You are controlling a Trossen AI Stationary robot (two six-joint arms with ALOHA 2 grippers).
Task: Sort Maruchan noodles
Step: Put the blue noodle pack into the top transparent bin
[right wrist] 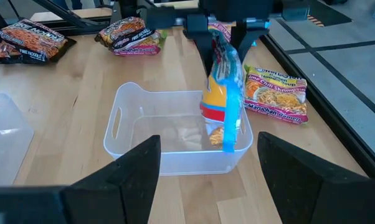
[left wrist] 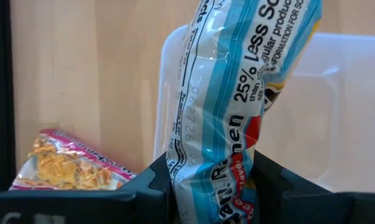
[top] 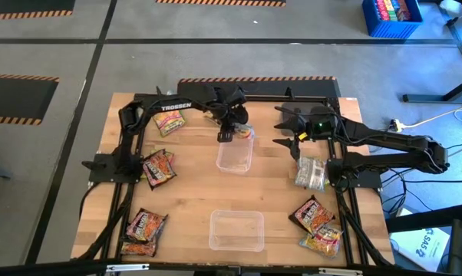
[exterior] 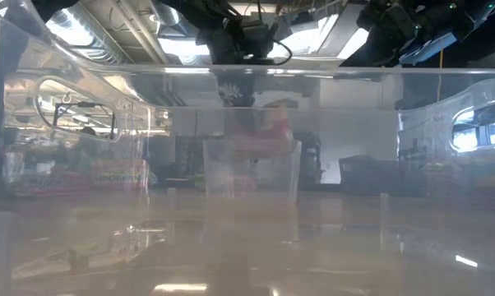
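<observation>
the left gripper [right wrist: 228,37] has its fingers [left wrist: 151,180] pinched on a pale blue-orange packet [right wrist: 225,99], which hangs upright just above the far clear tub [right wrist: 175,134], its lower end inside the rim. the right gripper [top: 298,139] hovers beside that tub, fingers spread wide and empty. sorting looks barely begun: the near tub [top: 236,231] holds nothing, and the other noodle packets [top: 159,165] lie scattered on the counter [top: 193,192], maroon and yellow ones near both sides.

Robotics lab: hazard-taped floor [top: 31,78], framed wooden table [top: 239,192]
</observation>
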